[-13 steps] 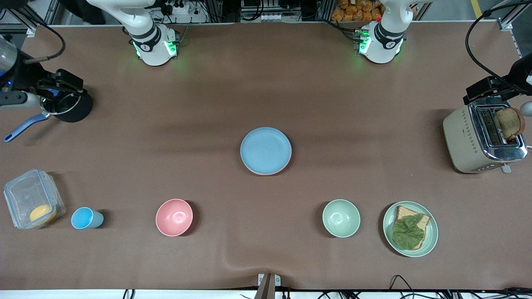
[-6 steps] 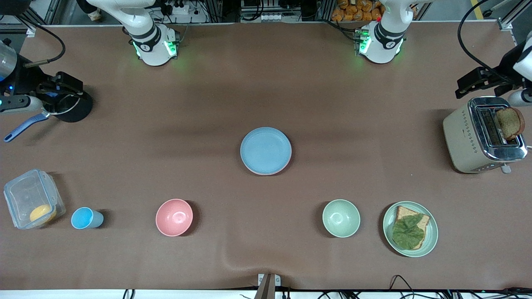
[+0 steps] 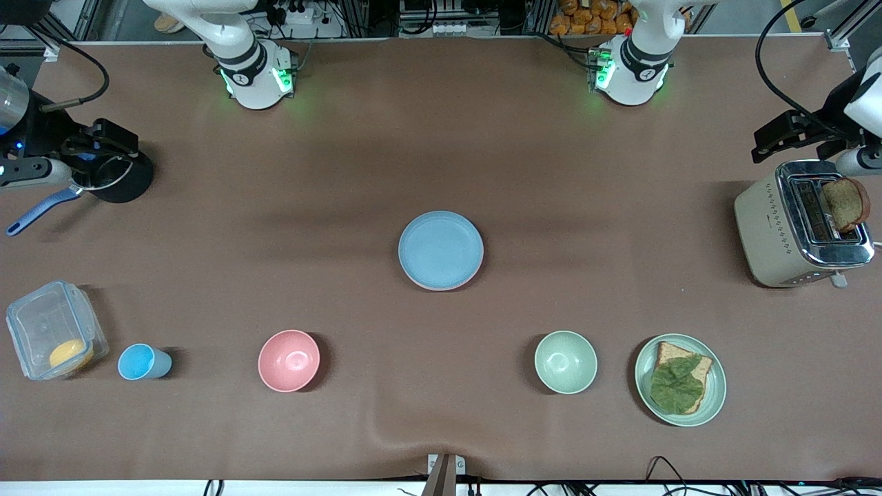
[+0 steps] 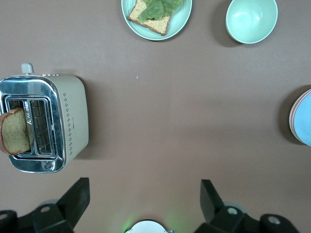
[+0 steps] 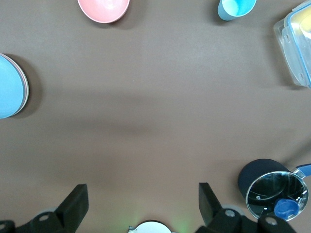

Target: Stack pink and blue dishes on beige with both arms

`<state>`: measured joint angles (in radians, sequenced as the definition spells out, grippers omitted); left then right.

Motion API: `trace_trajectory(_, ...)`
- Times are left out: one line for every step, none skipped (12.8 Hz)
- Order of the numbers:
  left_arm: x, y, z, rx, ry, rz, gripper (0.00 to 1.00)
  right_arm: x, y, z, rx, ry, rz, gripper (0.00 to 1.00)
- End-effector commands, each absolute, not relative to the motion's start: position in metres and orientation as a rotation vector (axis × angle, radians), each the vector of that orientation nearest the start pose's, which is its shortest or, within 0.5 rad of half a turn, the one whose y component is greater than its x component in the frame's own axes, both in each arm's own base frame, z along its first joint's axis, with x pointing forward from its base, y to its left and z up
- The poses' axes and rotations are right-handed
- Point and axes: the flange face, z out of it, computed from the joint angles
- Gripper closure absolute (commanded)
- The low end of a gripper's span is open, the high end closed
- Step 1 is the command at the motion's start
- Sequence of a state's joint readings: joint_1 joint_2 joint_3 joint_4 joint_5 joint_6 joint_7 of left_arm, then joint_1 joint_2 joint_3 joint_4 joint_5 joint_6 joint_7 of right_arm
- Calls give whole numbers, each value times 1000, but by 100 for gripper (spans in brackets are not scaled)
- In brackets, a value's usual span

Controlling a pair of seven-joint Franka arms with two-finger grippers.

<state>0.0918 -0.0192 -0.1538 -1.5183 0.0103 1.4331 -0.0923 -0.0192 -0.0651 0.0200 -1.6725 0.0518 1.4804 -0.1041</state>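
Read the tabletop (image 3: 441, 138) as a clock face with six o'clock at the front camera's edge. The blue plate (image 3: 441, 249) lies at the centre, stacked on the pink plate (image 4: 292, 119), of which only a thin rim shows. Whether a beige plate lies beneath them cannot be told.

Both arms wait at the ends of the tabletop. The left gripper (image 3: 785, 134) hangs at about two o'clock, over the tabletop just beside the toaster (image 3: 799, 231), its fingers (image 4: 77, 194) spread wide and holding nothing. A slice of brown bread (image 3: 846, 203) stands in one toaster slot. The right gripper (image 3: 103, 141) hangs at about ten o'clock by a dark saucepan (image 3: 120, 179) with a blue handle, its fingers (image 5: 77, 199) likewise apart and empty.

Along the six o'clock edge stand a pink bowl (image 3: 289, 360) at seven and a green bowl (image 3: 566, 362) at five. Beside the green bowl, toward the left arm's end, a green plate (image 3: 716, 399) carries bread and a leaf. At eight o'clock are a small blue cup (image 3: 141, 362) and a clear lidded box (image 3: 48, 324) with something yellow inside.
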Motion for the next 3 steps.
trace_trajectory(533,-27,653,-3106,-22,100,0,523,11,608,-3093,-185,205,0)
trace_trajectory(533,-26,653,-3108,-19,100,0,523,10,607,-3092,-178,209,0)
trace_trajectory(533,-26,653,-3109,-21,100,0,523,8,607,-3092,-173,209,0)
